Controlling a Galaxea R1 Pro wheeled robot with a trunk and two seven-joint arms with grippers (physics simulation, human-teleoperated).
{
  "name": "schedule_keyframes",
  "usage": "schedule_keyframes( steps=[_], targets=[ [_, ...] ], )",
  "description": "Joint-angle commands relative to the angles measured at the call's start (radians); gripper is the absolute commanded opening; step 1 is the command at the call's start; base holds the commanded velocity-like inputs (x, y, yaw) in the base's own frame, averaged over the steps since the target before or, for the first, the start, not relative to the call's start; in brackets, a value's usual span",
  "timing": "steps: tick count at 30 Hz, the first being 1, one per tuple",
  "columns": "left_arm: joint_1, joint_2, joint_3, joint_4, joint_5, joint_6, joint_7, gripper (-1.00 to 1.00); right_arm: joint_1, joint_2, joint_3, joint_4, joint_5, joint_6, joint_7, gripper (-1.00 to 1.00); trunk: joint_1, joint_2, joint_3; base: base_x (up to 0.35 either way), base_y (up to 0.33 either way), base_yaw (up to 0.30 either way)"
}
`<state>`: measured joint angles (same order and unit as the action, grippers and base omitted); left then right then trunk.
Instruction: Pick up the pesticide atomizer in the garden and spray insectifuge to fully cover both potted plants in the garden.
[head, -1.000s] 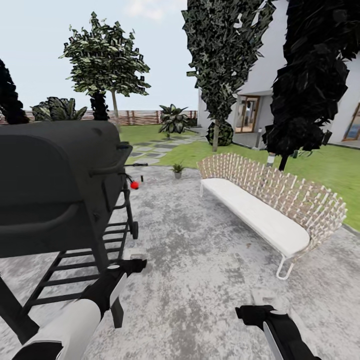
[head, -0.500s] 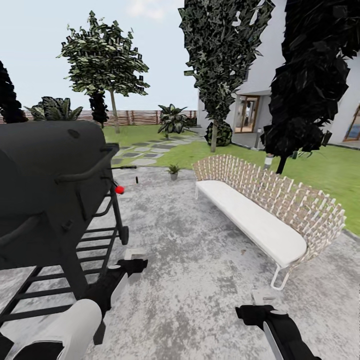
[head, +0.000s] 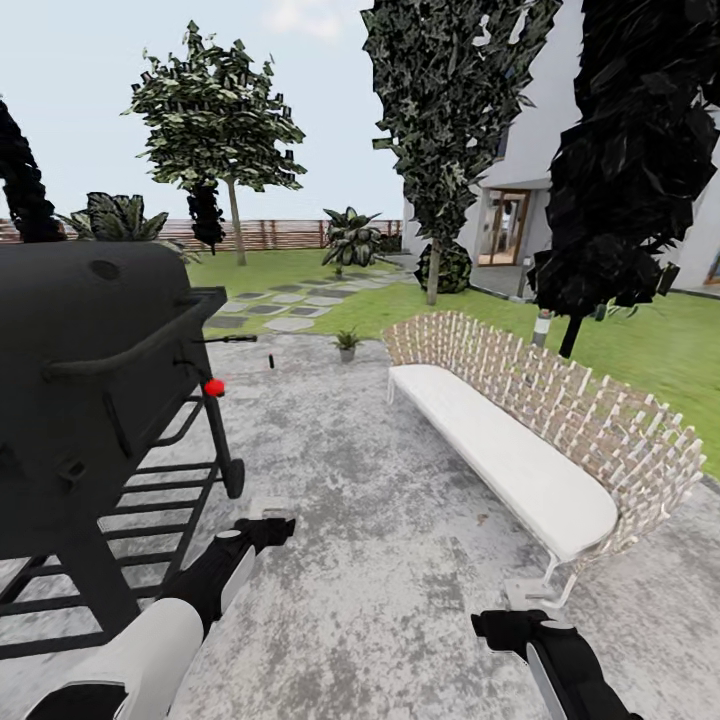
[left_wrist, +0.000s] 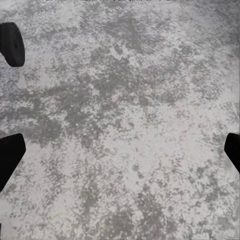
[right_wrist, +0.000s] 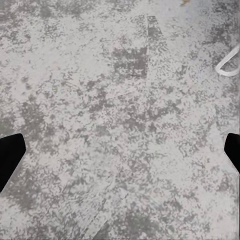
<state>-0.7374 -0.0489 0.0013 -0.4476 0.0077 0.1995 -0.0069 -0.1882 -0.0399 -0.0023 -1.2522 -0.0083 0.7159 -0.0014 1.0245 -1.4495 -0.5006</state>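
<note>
Grill (head: 90, 400) farther left; no writing.

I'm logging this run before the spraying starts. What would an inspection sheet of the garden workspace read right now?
Surface: grey mottled patio, bare under both wrist cameras.
Job's things: one small potted plant at the patio's far edge, by the stepping stones; sprayer bottle not made out.
Clutter: black grill with a red knob at left; white bench at right.
Grippers: left gripper and right gripper both open, empty.
Cables: nothing seen.
Surroundings: lawn, trees, brown fence, white house.
</note>
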Motion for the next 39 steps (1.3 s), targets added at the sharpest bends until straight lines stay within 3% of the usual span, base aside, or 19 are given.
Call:
schedule_keyframes(
  steps=[1,15,31,39],
  targets=[
    [0.000,0.000,0.000,-0.002,0.001,0.006,-0.001,1.00,0.000,-0.001,0.000,-0.001,-0.001,0.004,0.000,1.00,0.000,-0.001,-0.001,0.279,-0.226,0.084],
    [0.001,0.001,0.005,-0.002,0.000,0.018,-0.001,1.00,0.000,-0.002,-0.004,-0.001,-0.001,0.004,0.006,1.00,0.000,-0.001,-0.002,0.314,-0.122,0.009],
    [0.001,0.003,0.005,-0.003,0.001,0.018,-0.001,1.00,0.009,-0.002,0.001,-0.027,0.002,0.006,0.000,1.00,0.000,-0.001,-0.002,0.006,0.000,0.000],
    [0.001,0.003,0.005,-0.003,0.001,0.018,-0.001,1.00,0.009,-0.002,0.001,-0.027,0.002,0.008,0.000,1.00,0.000,-0.001,-0.003,0.280,0.064,0.003]
  ],
)
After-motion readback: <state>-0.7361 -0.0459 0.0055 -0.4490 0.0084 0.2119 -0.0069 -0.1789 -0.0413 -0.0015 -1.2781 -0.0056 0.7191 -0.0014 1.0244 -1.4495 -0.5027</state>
